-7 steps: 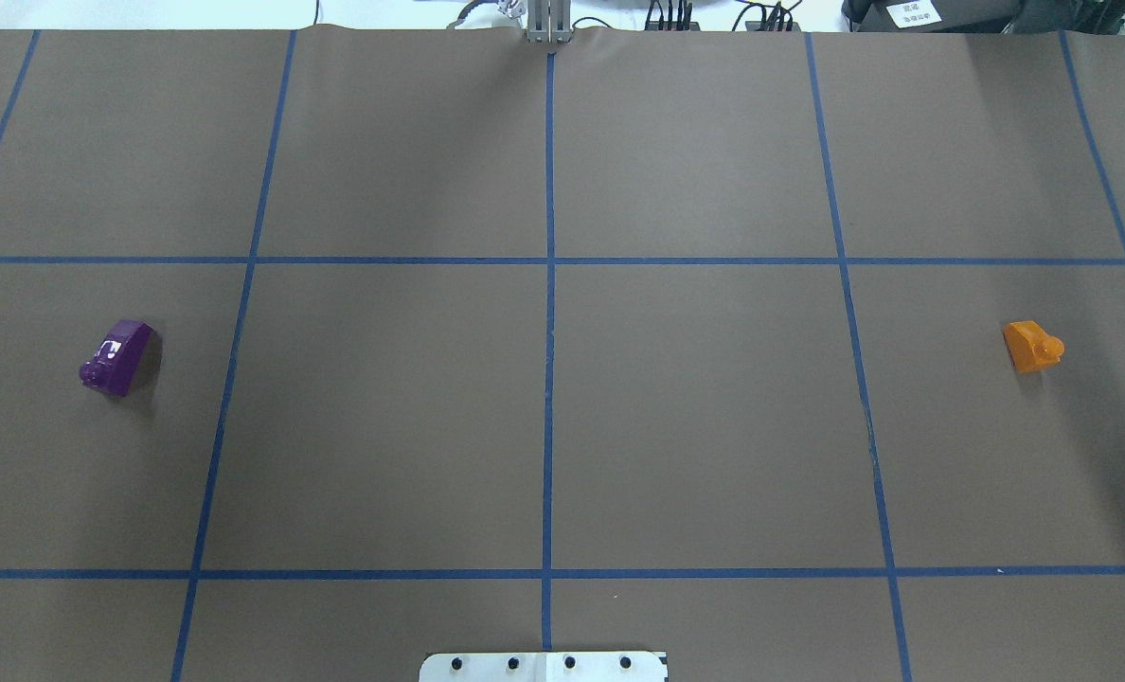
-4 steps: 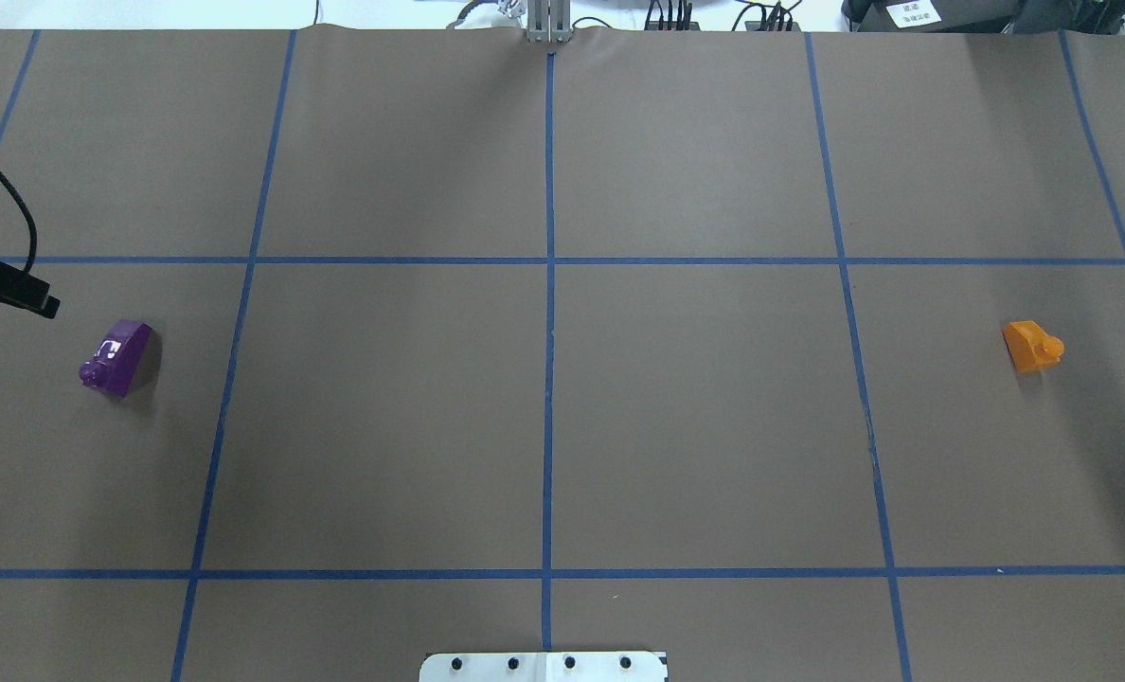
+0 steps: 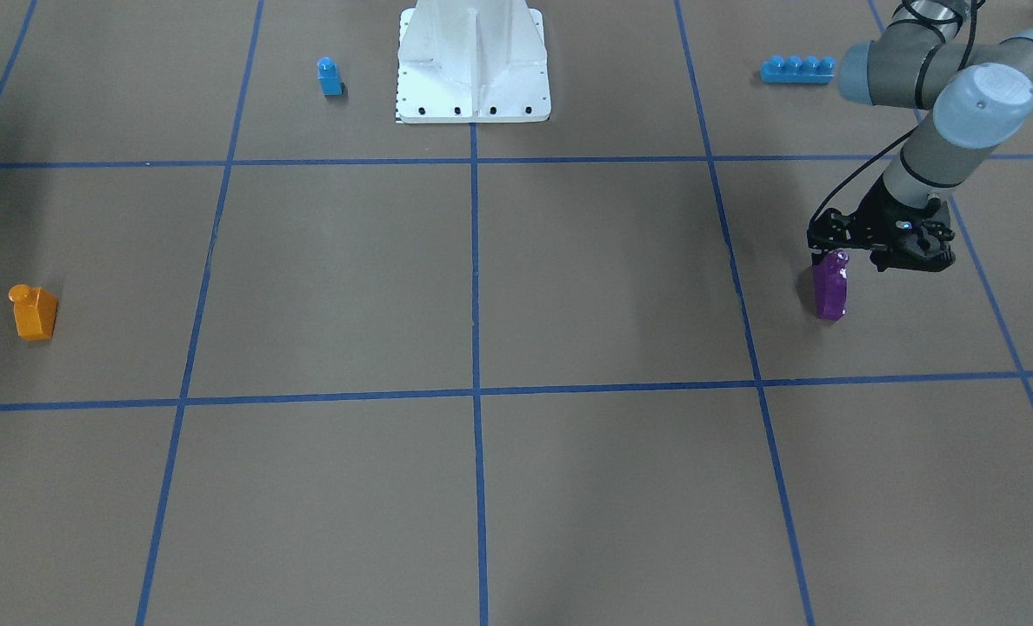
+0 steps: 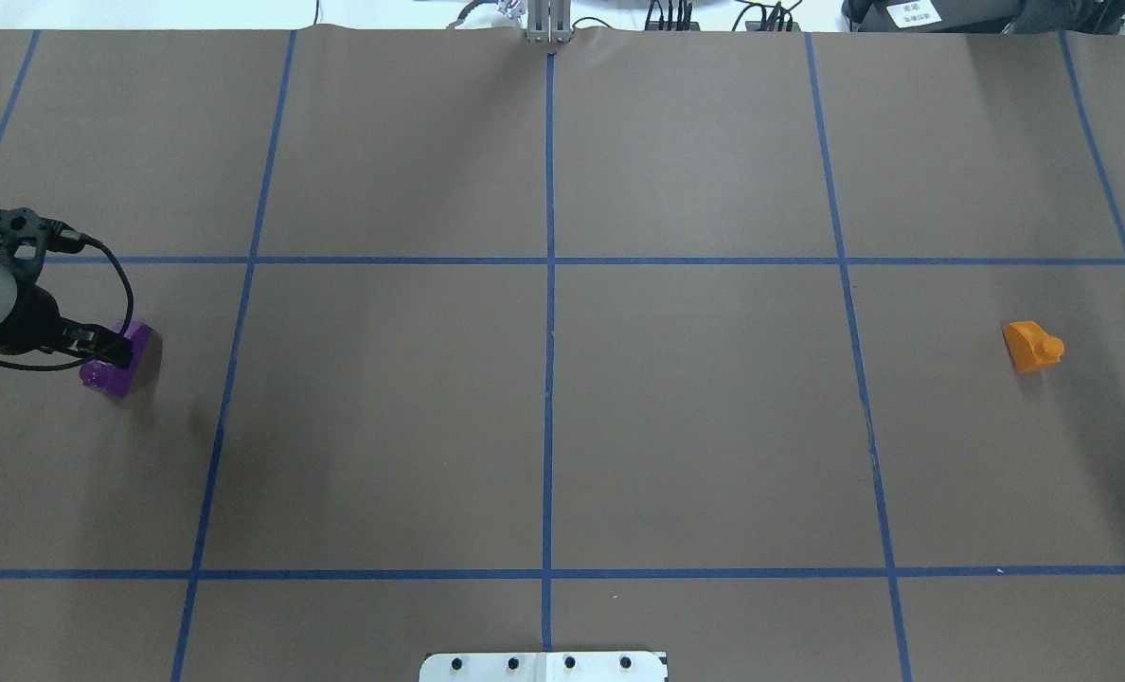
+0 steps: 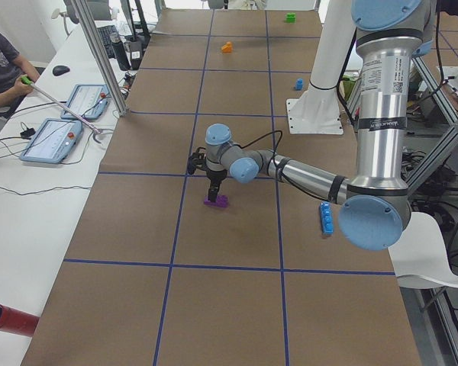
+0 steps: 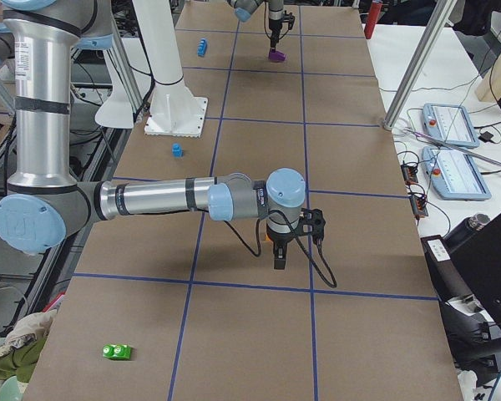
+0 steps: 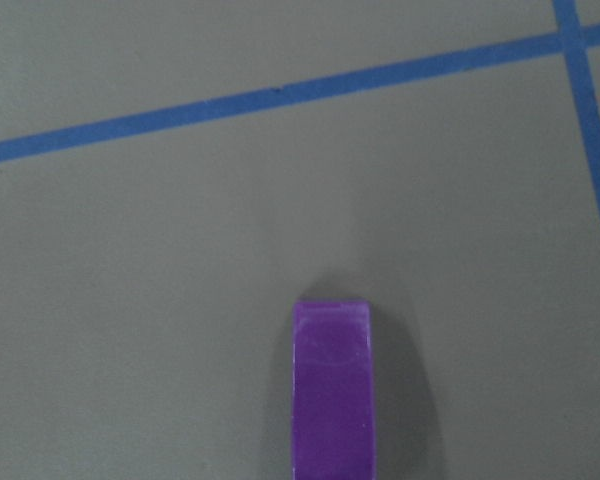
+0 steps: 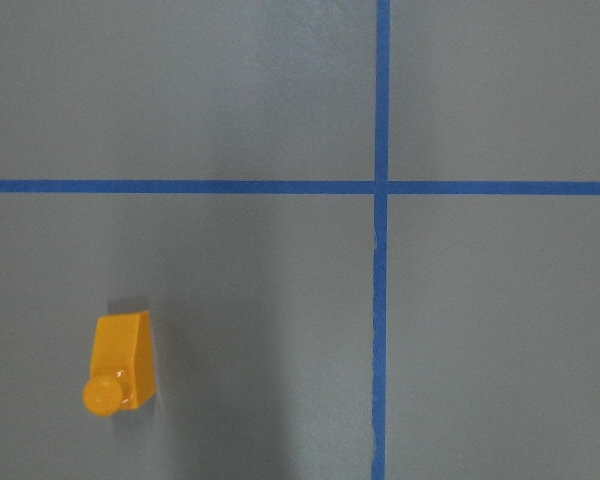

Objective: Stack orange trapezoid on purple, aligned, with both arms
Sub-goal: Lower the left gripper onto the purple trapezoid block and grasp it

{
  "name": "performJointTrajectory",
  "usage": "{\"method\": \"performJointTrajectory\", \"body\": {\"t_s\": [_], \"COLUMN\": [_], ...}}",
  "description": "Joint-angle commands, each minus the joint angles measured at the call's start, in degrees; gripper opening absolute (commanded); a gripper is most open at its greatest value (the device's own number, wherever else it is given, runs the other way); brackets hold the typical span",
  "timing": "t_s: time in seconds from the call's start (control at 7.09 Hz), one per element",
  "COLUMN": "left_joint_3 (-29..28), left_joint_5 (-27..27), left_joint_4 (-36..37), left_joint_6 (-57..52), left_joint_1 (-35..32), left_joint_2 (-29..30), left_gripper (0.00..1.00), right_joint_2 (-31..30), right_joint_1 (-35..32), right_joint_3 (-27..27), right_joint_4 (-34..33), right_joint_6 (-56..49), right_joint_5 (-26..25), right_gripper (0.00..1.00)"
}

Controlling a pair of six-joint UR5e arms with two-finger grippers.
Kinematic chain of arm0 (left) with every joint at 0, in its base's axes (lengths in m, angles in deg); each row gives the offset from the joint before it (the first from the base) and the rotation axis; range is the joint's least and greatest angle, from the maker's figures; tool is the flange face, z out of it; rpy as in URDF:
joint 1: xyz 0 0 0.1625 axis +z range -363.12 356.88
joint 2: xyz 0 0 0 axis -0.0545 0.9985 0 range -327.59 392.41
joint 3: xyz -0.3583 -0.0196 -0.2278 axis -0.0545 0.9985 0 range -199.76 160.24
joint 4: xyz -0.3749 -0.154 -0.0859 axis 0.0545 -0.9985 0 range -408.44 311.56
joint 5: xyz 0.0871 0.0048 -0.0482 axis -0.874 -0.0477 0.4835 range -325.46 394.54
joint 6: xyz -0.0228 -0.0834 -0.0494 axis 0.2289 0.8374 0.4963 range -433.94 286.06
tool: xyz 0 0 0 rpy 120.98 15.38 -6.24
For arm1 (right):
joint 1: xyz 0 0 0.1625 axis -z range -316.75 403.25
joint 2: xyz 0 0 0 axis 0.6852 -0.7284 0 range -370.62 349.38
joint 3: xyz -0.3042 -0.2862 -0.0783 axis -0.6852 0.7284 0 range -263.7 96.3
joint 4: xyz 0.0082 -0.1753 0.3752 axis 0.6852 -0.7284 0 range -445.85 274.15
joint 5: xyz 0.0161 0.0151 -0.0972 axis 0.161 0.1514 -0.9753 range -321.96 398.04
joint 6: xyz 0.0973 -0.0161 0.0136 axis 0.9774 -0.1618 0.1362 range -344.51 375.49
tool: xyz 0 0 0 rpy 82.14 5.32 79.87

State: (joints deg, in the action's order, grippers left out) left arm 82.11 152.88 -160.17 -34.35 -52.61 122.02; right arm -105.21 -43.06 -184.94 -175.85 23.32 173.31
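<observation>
A: Brown paper table [image 3: 569,278], blue tape grid. Front on: left gripper [image 3: 829,248] hangs right over the purple [image 3: 830,294], at the right; the orange trapezoid [image 3: 34,311] sits alone, far left.
B: Overhead, is it clenched?
A: Can't tell, for either arm. Side view: right gripper [image 6: 280,257] hovers by the orange. Left wrist: purple dead ahead, long axis pointing away. Right wrist: orange low left. One of each.

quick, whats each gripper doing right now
left gripper: at the purple block, open or shut cannot be told
right gripper: shows only in the right side view, cannot be told
</observation>
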Motion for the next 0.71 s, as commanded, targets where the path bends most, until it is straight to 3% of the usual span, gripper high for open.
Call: {"method": "performJointTrajectory", "body": {"t_s": [0.0,0.28,0.42,0.56], "left_joint_3": [-1.8,-3.0,-5.2,-6.8], "left_joint_5": [0.1,0.3,0.5,0.8], "left_joint_4": [-0.1,-1.0,-3.6,-6.3], "left_joint_6": [0.0,-0.2,-0.1,0.0], "left_joint_1": [1.5,1.6,1.6,1.6], "left_joint_2": [0.6,0.5,0.5,0.5], "left_gripper": [0.94,0.95,0.85,0.50], "right_joint_2": [-0.1,-0.1,-0.1,0.0], "right_joint_1": [0.0,0.0,0.0,0.0], "right_joint_3": [0.4,0.4,0.4,0.3], "right_joint_4": [0.0,0.0,0.0,0.0], "right_joint_6": [-0.2,0.0,0.2,0.2], "right_joint_5": [0.0,0.0,0.0,0.0], "right_gripper": [1.00,1.00,1.00,1.00]}}
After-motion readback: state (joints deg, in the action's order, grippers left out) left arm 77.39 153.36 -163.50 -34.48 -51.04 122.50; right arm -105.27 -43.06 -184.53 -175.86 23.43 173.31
